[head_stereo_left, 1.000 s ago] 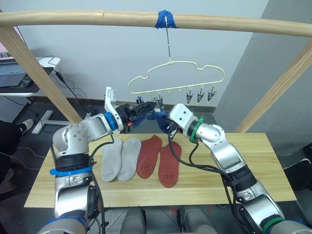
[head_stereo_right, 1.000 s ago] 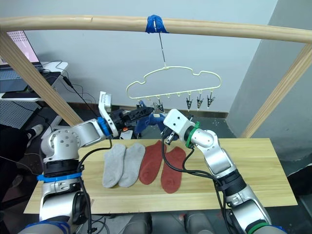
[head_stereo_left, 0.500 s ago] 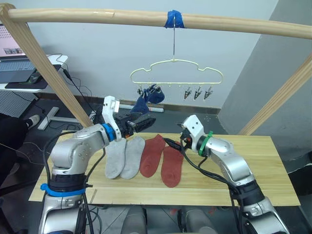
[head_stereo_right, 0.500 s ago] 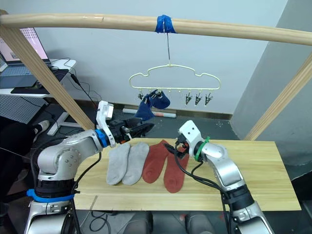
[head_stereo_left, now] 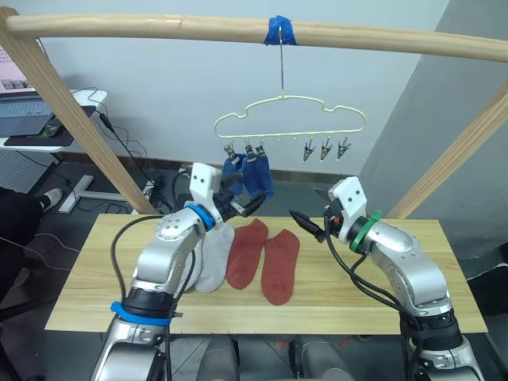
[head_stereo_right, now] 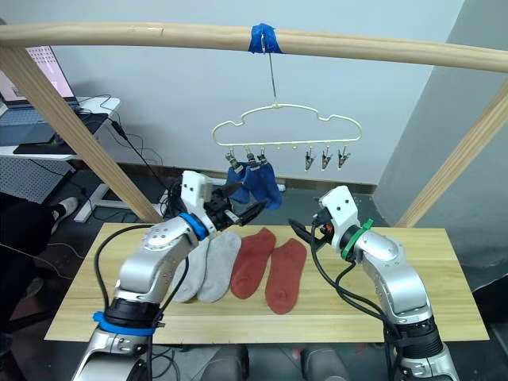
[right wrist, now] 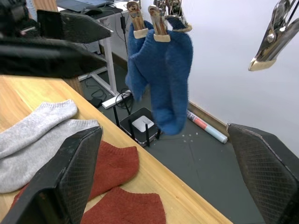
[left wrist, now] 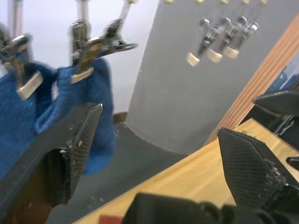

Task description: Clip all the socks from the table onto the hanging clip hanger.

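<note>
Both tools have drawn back from the clip hanger (head_stereo_left: 287,121), where the two blue socks (head_stereo_left: 248,175) now hang clipped side by side on its left clips. Left tool (head_stereo_left: 248,204) and right tool (head_stereo_left: 305,223) hover over the desk (head_stereo_left: 397,309), fingers spread apart and empty. Two grey socks (head_stereo_right: 208,262) and two red socks (head_stereo_right: 270,268) lie flat on the desk.

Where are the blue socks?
The blue socks hang from clips on the left end of the hanger, beyond the back edge of the table.
</note>
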`<state>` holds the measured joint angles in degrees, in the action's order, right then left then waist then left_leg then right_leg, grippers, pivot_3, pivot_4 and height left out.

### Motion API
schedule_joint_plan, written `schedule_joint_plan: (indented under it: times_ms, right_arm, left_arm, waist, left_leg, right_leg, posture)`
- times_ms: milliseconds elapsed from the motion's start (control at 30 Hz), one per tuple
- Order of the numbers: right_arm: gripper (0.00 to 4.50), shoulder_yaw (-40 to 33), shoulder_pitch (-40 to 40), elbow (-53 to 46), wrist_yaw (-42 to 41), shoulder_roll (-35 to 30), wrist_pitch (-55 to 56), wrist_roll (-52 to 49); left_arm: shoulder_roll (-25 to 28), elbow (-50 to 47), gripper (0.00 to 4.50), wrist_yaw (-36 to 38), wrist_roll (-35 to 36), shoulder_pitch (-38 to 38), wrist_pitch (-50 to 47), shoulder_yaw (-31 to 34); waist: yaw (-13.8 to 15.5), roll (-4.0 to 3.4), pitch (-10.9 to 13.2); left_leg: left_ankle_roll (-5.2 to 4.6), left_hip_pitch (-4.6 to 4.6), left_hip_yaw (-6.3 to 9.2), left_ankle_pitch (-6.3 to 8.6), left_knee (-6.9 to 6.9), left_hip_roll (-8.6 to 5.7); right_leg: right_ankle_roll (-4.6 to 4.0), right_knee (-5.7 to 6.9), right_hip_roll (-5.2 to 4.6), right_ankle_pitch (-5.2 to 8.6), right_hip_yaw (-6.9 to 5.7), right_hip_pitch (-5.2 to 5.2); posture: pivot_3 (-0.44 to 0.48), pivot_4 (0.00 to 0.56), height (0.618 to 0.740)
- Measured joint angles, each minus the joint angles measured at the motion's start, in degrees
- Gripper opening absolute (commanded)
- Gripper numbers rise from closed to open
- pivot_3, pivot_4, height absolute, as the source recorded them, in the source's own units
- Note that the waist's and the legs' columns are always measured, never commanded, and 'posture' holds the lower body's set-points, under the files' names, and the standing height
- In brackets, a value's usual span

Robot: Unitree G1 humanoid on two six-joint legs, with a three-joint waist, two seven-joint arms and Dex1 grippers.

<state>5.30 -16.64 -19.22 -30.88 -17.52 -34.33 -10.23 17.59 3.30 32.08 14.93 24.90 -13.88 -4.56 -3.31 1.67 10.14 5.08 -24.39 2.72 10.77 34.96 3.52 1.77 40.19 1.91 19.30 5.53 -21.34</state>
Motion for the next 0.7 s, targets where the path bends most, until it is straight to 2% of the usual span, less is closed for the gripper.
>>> schedule_joint_plan:
  times_ms: [233, 400, 567, 700]
  right_arm:
    - [4.46, 0.3, -0.1, -1.0, 2.2, 0.6, -0.7, -0.1]
    - [4.46, 0.3, -0.2, -1.3, 2.8, 0.5, -1.1, -0.1]
    - [4.46, 0.2, -0.2, -2.1, 3.5, -0.1, -1.4, -0.1]
    - [4.46, 0.1, 0.1, -2.5, 3.8, -0.3, -1.4, -0.1]
  left_arm:
    - [-5.9, 15.3, 4.50, -0.6, -3.9, 8.7, 11.2, -0.2]
    - [-9.4, 27.1, 4.50, -5.6, -6.1, 14.3, 14.8, 1.4]
    - [-11.0, 33.2, 4.50, -7.7, -5.9, 17.4, 16.3, 4.3]
    - [-11.3, 35.7, 4.50, -6.1, -5.8, 19.4, 19.3, 5.3]
  waist:
    - [-0.2, 0.02, 0.0]
    - [-0.9, 0.02, 0.0]
    - [-1.8, 0.02, 0.0]
    - [-1.9, 0.02, 0.0]
  left_leg:
    - [-0.01, -0.04, 0.00, 0.00, 0.03, -0.04]
    - [-0.01, -0.13, 0.01, 0.00, 0.03, -0.04]
    - [-0.01, -0.22, 0.02, 0.00, 0.03, -0.04]
    - [0.00, -0.21, 0.02, 0.00, 0.03, -0.04]
  right_leg:
    - [0.01, -0.04, 0.00, 0.00, -0.01, 0.00]
    - [0.01, -0.11, 0.00, 0.00, -0.01, -0.03]
    - [0.01, -0.14, 0.00, -0.01, -0.04, -0.09]
    - [0.01, -0.13, 0.01, -0.01, -0.04, -0.09]
  posture:
    - [-0.111, 0.134, 0.740]
    - [-0.133, 0.133, 0.740]
    - [-0.138, 0.134, 0.740]
    - [-0.132, 0.137, 0.740]
